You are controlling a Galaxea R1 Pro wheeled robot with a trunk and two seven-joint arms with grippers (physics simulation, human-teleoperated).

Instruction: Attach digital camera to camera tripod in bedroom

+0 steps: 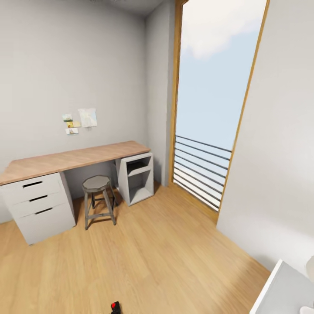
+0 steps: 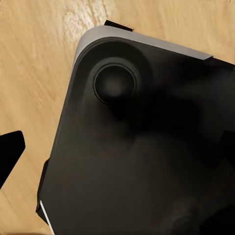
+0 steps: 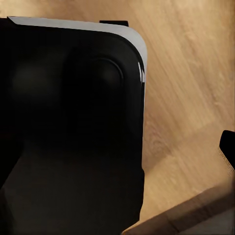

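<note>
A small black thing with a bright red dot, which looks like the digital camera (image 1: 115, 307), sits at the very bottom edge of the head view, cut off by the frame; what it rests on is hidden. The camera tripod is out of view. In the left wrist view one black finger (image 2: 11, 149) stands far out at the picture's edge, over wood floor. The right wrist view likewise has one dark finger (image 3: 227, 149) at its edge. Both grippers hang beside my black base (image 2: 147, 147) with nothing between their fingers.
Ahead is a bedroom corner: a wood-topped grey desk (image 1: 74, 159) with drawers (image 1: 37, 205), a round stool (image 1: 97, 184), and a tall window with a metal railing (image 1: 200, 170). A white furniture corner (image 1: 283, 292) juts in at the bottom right. Wood floor (image 1: 165, 253) lies between.
</note>
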